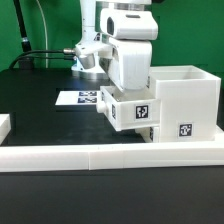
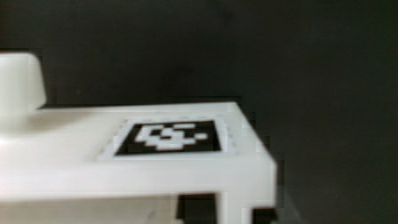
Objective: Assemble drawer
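The large white drawer housing (image 1: 188, 98) stands at the exterior view's right, open at the top, with a tag on its front. A smaller white tray (image 1: 134, 112) with a tag sits against the housing's left side. My gripper (image 1: 119, 92) comes down on the tray from above. In the wrist view the tray's tagged face (image 2: 175, 137) fills the lower left, with a white knob (image 2: 18, 82) at one edge. My gripper (image 2: 230, 208) has its dark fingertips (image 2: 198, 208) on either side of a thin white tray wall, shut on it.
A long low white border rail (image 1: 100, 154) runs across the front. The marker board (image 1: 78, 98) lies flat behind the tray. A small white part (image 1: 4, 126) shows at the exterior view's left edge. Black cables lie at the back left.
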`<state>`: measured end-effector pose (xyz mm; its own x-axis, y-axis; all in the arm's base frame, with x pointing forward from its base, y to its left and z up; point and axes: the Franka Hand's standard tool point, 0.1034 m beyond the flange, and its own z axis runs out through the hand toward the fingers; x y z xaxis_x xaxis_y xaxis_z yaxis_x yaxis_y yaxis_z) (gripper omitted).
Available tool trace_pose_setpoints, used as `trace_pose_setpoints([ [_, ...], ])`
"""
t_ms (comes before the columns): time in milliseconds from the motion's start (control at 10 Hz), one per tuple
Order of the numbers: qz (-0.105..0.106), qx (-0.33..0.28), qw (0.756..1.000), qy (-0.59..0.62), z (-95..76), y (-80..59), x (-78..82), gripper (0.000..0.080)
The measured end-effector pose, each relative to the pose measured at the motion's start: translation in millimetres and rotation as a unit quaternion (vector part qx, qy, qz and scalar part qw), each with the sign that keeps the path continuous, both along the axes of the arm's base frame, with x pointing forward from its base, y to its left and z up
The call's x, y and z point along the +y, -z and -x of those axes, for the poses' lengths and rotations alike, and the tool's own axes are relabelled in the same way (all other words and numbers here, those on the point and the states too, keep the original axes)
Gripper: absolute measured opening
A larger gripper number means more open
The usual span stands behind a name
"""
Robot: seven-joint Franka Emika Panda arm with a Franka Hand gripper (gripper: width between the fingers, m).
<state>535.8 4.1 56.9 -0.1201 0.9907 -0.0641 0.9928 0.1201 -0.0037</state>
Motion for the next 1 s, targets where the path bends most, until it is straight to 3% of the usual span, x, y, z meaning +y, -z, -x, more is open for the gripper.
trace_pose_setpoints([
  [300,-0.002,-0.003,0.999,0.033,-1.0,-0.1,13.1,0.0044],
  [700,-0.002,-0.004,0.998,0.057,-0.6,0.1,15.8,0.0044],
  [1000,-0.001,-0.009,0.998,0.056,-4.0,-8.7,16.5,0.0454],
])
